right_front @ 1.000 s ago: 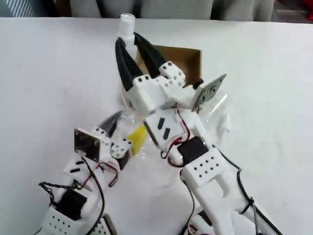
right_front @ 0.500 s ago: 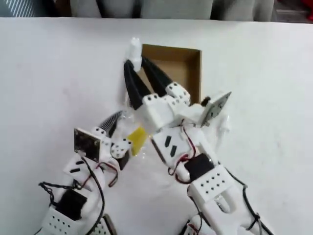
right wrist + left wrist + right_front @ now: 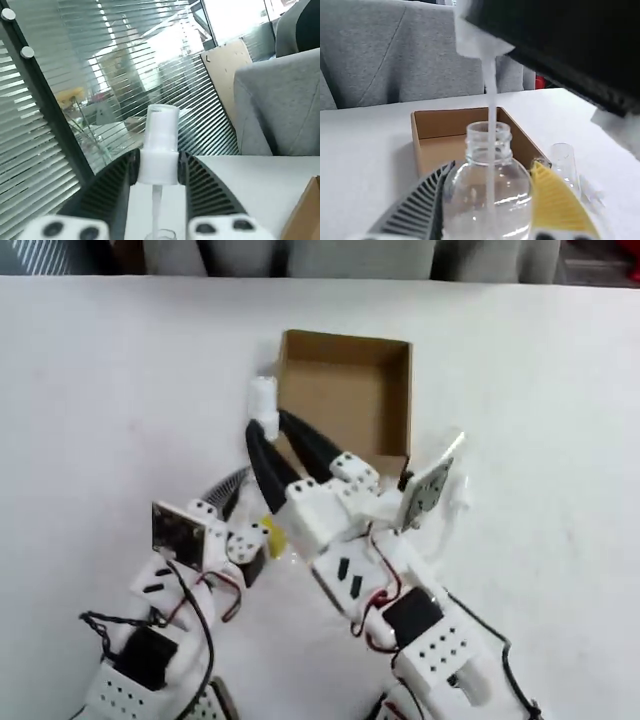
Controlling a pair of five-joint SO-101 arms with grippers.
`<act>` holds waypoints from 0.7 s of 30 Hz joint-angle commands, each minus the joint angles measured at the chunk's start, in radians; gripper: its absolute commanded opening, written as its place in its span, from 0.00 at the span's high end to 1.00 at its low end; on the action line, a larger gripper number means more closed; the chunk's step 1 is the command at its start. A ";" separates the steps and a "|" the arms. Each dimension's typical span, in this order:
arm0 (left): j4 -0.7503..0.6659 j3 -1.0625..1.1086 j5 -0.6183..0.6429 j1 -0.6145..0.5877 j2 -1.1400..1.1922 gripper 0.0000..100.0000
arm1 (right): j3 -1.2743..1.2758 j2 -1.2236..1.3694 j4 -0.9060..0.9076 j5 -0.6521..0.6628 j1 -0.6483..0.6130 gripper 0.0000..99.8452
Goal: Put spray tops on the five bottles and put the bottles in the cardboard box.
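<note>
A clear bottle (image 3: pixel 487 187) stands upright in my left gripper (image 3: pixel 492 170), shut on it between a grey finger (image 3: pixel 422 202) and a yellow one (image 3: pixel 555 202). My right gripper (image 3: pixel 158 160) is shut on a white spray top (image 3: pixel 160 147) straight above that bottle. The top's thin tube (image 3: pixel 491 120) runs down through the bottle's neck. From above, the spray top (image 3: pixel 263 395) hangs just off the left wall of the open cardboard box (image 3: pixel 345 350), with the right gripper (image 3: pixel 268 422) over the left gripper (image 3: pixel 250 505).
A clear tube-like piece lies by the box's near right corner, and a loose white spray top (image 3: pixel 592 190) lies beside it. Clear pieces (image 3: pixel 455 495) lie right of the right arm. Grey chairs line the table's far edge.
My right gripper has drawn back toward the arms' side with the spray top, from past the box's far left corner to over the held bottle. The left arm has stayed still.
</note>
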 commanded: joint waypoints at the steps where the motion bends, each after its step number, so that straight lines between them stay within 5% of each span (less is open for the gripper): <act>1: -0.029 -0.009 0.008 0.001 -0.008 0.98 | 0.023 -0.061 0.002 -0.005 -0.013 0.98; 21: -0.028 -0.008 0.008 0.001 -0.008 0.98 | 0.089 -0.117 0.004 0.097 -0.064 0.98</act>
